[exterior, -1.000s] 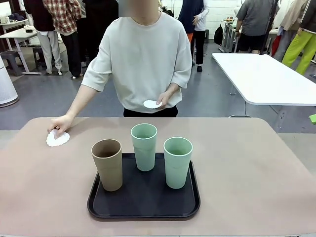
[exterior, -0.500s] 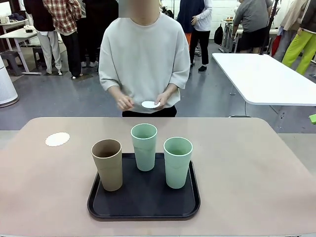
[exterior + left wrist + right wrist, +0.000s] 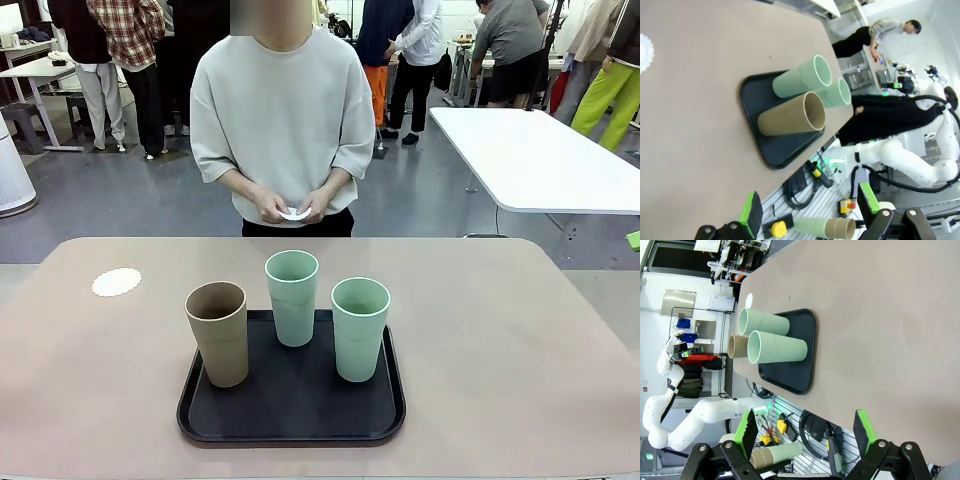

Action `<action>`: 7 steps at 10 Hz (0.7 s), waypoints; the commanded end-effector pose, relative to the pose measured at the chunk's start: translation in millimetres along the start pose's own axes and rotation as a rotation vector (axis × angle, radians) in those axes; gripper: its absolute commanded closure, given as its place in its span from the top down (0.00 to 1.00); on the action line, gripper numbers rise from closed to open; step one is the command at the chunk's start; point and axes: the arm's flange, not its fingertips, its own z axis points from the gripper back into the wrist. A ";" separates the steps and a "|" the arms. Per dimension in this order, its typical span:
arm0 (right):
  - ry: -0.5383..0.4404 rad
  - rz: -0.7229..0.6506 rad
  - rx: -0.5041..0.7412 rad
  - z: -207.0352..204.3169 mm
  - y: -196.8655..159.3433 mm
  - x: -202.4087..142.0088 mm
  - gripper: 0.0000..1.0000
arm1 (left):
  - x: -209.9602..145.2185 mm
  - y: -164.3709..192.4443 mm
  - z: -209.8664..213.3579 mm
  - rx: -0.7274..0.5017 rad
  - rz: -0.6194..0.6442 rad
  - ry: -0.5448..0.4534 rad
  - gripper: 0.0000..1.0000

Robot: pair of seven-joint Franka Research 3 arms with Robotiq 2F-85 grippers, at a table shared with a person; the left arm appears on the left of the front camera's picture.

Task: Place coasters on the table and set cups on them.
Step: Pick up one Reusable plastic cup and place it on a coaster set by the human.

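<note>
Both left jaws and right jaws were spread wide and empty, hanging back at the near edge of the desk (image 3: 500, 330).

Cups: all three stood upright on the black tray (image 3: 290, 425), near centre.
- tan cup (image 3: 218, 333) at the tray's left
- first green cup (image 3: 292, 297) at the far middle
- second green cup (image 3: 359, 328) at the right

They looked light, stiff and matte, so probably not slippery. They were tall and tapered, which makes them easy to tip if hit high. I'd have taken one from the side, around the upper-middle of the wall, squeezing gently because the walls looked thin. Pinching one wall over the rim was the fallback.

Coasters: one coaster (image 3: 116, 282) lay flat at the far left of the desk, well apart from the tray. The person's hands (image 3: 270, 207) held at least one more coaster (image 3: 294, 213) at the waist, beyond the far edge. I couldn't tell how many. They looked thin, flimsy and very light, with lacy edges. They would be hard to lift off a flat top, so that part is better left to the person.

In the way:
- The cups stood close together, with little room for a finger between the two green ones. The tan cup had the most open side, on its left.
- The tray lip meant lifting a cup clear before moving it sideways.
- The path from the tray to the far-left coaster was bare desk.
- The person's hands could come over the far edge.
- The white table (image 3: 540, 160) at the far right was not involved.
</note>
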 end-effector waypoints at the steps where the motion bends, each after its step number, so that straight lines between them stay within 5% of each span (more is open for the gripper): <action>1: -0.001 -0.003 0.017 0.5 -1.7 -0.3 1.00 | -0.2 1.2 3.2 -0.005 -0.004 -0.005 1.00; 5: -0.001 -0.003 0.017 0.5 -1.7 -0.3 1.00 | 0.0 0.0 0.0 0.000 0.000 0.000 1.00; 7: -0.001 -0.003 0.017 0.5 -1.7 -0.3 1.00 | 21.1 -27.9 -18.2 0.135 -0.575 -0.228 1.00</action>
